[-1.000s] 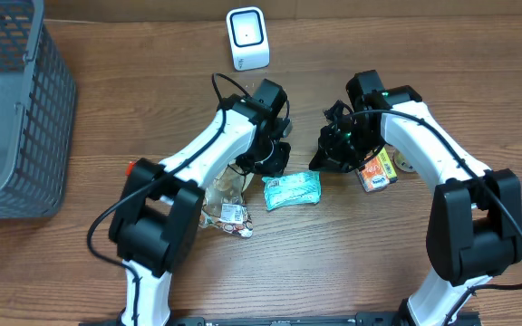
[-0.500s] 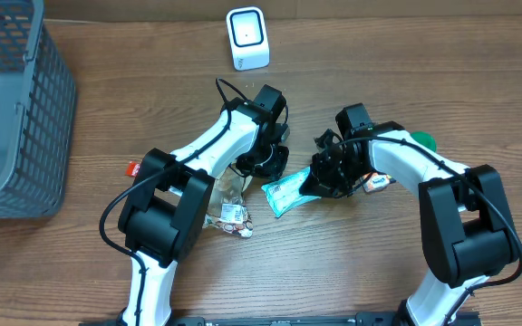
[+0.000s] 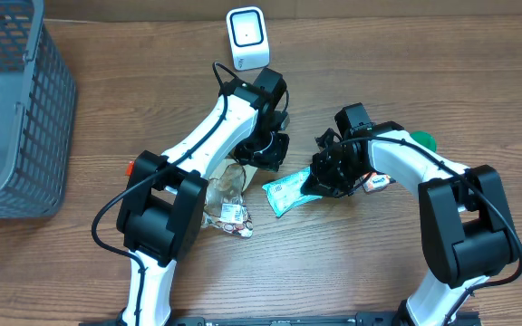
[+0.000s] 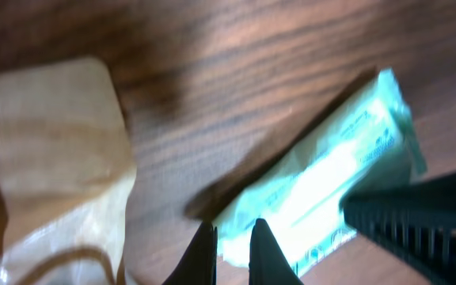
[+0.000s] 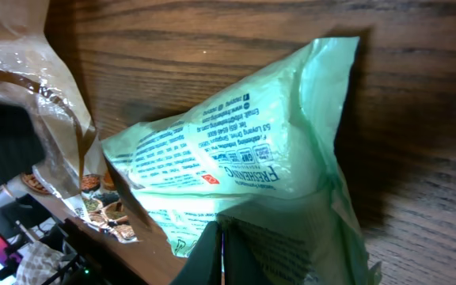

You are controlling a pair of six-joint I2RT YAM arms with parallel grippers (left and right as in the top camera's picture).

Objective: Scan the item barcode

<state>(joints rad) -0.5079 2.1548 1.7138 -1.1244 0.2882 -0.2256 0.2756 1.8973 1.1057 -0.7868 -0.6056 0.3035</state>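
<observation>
A mint-green wet-wipes packet [image 3: 284,193] with printed text lies tilted on the wooden table, mid-table. My right gripper [image 3: 320,184] is at its right end; in the right wrist view the fingers [image 5: 222,249] are pinched together on the packet's [image 5: 236,158] film edge. My left gripper [image 3: 265,156] hovers just above and behind the packet's left end, shut with nothing held. In the left wrist view its tips [image 4: 233,245] hang over the packet's [image 4: 323,190] corner. The white barcode scanner [image 3: 246,38] stands at the table's back.
A clear bag of snacks [image 3: 225,195] lies left of the packet, under the left arm. A grey wire basket [image 3: 12,109] sits at the far left. A small orange box [image 3: 376,181] and a green object [image 3: 422,140] lie beside the right arm.
The right gripper moved left and down onto the packet's right end, and the packet turned from flat to tilted. The left gripper drew back a little toward the scanner.
</observation>
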